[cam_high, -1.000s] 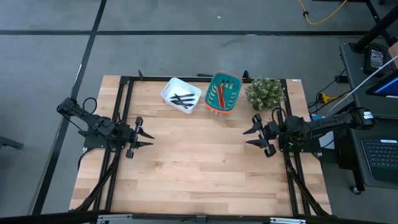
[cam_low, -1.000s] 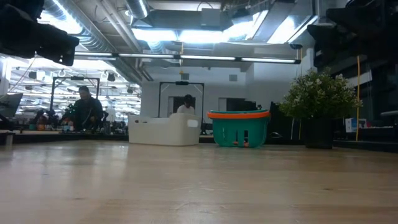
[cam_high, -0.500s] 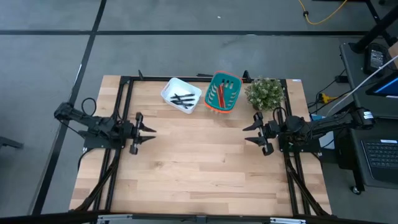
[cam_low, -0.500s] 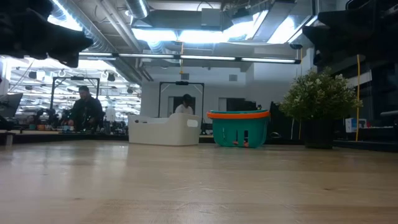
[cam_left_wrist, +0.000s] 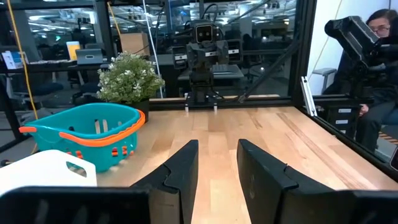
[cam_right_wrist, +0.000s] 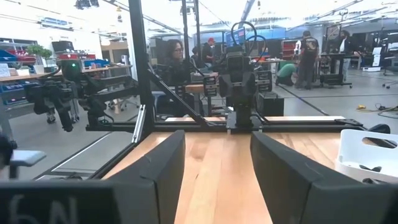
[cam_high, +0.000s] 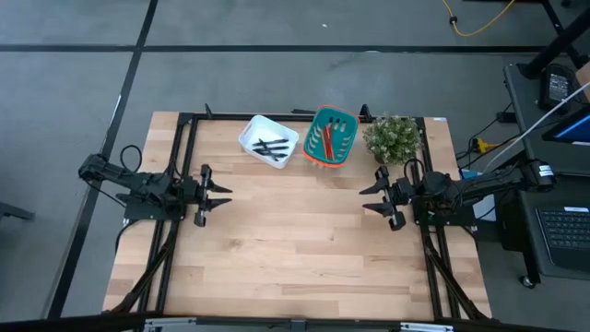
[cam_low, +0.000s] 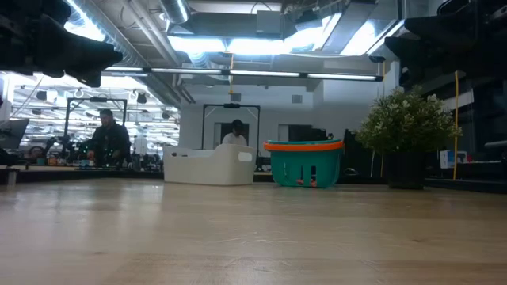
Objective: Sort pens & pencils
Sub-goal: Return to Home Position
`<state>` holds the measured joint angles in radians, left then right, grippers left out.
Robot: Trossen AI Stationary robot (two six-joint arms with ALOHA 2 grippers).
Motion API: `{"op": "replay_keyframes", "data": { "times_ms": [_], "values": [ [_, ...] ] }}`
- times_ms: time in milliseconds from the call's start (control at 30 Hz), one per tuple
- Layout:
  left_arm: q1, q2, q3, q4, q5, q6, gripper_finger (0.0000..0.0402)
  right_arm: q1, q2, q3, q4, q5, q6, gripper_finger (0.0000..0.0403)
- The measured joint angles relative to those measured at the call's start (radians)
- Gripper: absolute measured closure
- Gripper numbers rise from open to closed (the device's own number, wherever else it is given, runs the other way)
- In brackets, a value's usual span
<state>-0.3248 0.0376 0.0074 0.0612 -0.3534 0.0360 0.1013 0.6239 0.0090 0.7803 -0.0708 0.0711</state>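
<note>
A light wooden table (cam_high: 295,258) is seen from above, with one dark arm at each side. The pens (cam_high: 272,146), thin black sticks, are gathered in a white bin (cam_high: 251,132) near the table's far edge, a little left of its middle. The pencils (cam_high: 327,140), red and orange, are laid in a teal basket (cam_high: 319,117) with an orange rim, just beside the bin on its right. A potted plant (cam_high: 392,138) is set near the far right corner. No loose stick is seen on the bare wood.

The left gripper (cam_high: 226,197) is held over the table's left part, about midway between the near and far edges. Its fingers are pointed inward and parted, with nothing between them. The right gripper (cam_high: 365,199) is held likewise over the right part, parted and empty, facing the other across the bare middle.

Sorting is judged to be finished, with only the return to rest to be done. That is best done by drawing each arm straight back toward its own side, level and clear of the wood. The far edge should be avoided, so that bin, basket and plant are not knocked. The fingers may be left parted, since nothing is carried.
</note>
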Motion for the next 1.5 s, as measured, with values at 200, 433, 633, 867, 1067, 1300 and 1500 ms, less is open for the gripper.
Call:
{"op": "replay_keyframes", "data": {
  "times_ms": [200, 433, 633, 867, 1067, 1300, 1500],
  "values": [
    [0.000, 0.000, 0.000, 0.000, 0.000, 0.000, 0.0296, 0.000, 0.000, 0.000, 0.000, -0.002, 0.000, 0.0219],
    [0.000, 0.000, 0.000, 0.000, 0.000, 0.000, 0.0296, -0.027, -0.086, 0.001, -0.048, -0.003, -0.081, 0.0219],
    [0.000, 0.000, 0.000, 0.001, 0.000, 0.000, 0.0296, -0.132, -0.384, -0.002, -0.264, -0.002, -0.100, 0.0219],
    [0.000, 0.000, 0.000, 0.001, 0.000, 0.000, 0.0296, -0.282, -0.623, -0.002, -0.588, -0.001, 0.024, 0.0219],
    [0.000, 0.000, 0.000, 0.001, -0.001, 0.000, 0.0296, -0.388, -0.622, -0.002, -0.569, -0.144, 0.008, 0.0219],
    [0.000, 0.000, 0.000, 0.001, -0.001, 0.000, 0.0296, -0.457, -0.622, -0.002, -0.530, -0.217, 0.001, 0.0219],
    [0.000, 0.000, 0.000, 0.001, -0.001, 0.000, 0.0296, -0.472, -0.620, -0.002, -0.520, -0.217, -0.003, 0.0219]
  ]
}}
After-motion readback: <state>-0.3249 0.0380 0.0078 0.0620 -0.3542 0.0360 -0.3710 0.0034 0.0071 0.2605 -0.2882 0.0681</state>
